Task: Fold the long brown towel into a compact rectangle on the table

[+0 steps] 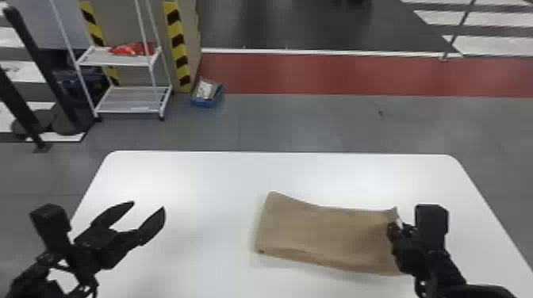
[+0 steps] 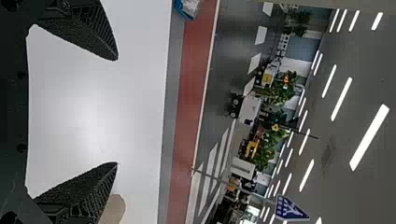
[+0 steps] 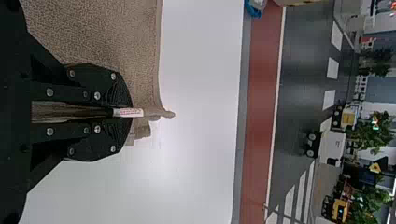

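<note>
The brown towel lies as a broad strip on the right half of the white table, its left end spread flat. At its right end my right gripper is shut on the towel's edge. In the right wrist view the right gripper pinches the brown towel, and a small white label pokes out between the fingers. My left gripper stands open above the table's left side, apart from the towel. The left wrist view has the left gripper with its fingers wide apart, and a towel corner beyond one finger.
The white table has rounded far corners. Past it on the floor are a white shelf cart with a red item, a small blue bin and black posts at the left.
</note>
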